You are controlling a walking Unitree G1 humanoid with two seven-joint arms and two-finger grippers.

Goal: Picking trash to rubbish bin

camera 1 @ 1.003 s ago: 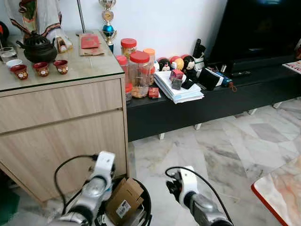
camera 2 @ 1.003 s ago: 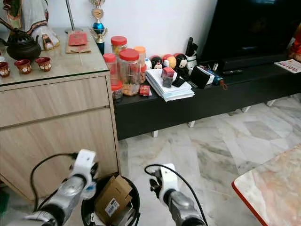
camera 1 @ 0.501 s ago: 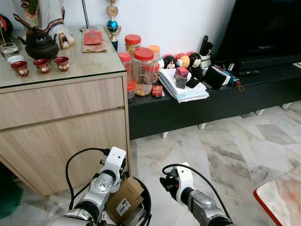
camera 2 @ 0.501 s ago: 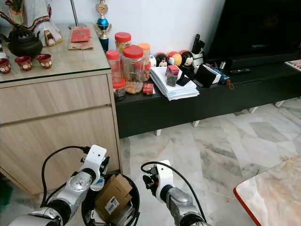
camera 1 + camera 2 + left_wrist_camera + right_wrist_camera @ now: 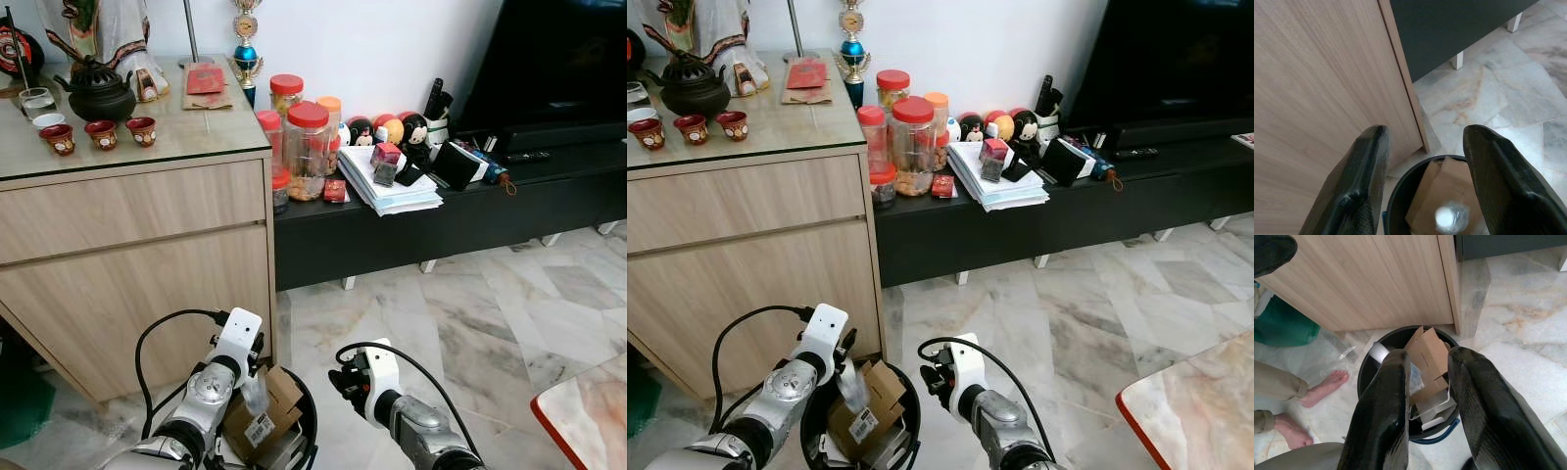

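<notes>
Clear plastic bottle (image 5: pixel 853 385) sits just under the wide-open, empty left gripper (image 5: pixel 1425 176), inside the round black bin (image 5: pixel 906 411) alongside brown cardboard (image 5: pixel 884 384).

Wooden cabinet (image 5: pixel 137 255) with teapot (image 5: pixel 98 96), red-lidded jars (image 5: pixel 307 149), paper stack (image 5: pixel 392 186), bare feet (image 5: pixel 1322 389)

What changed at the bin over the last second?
The left gripper has opened and let go of a clear plastic bottle, which now drops into the black rubbish bin onto the cardboard box. The right gripper stays beside the bin. Cabinet items are unchanged; the camera shifted.
</notes>
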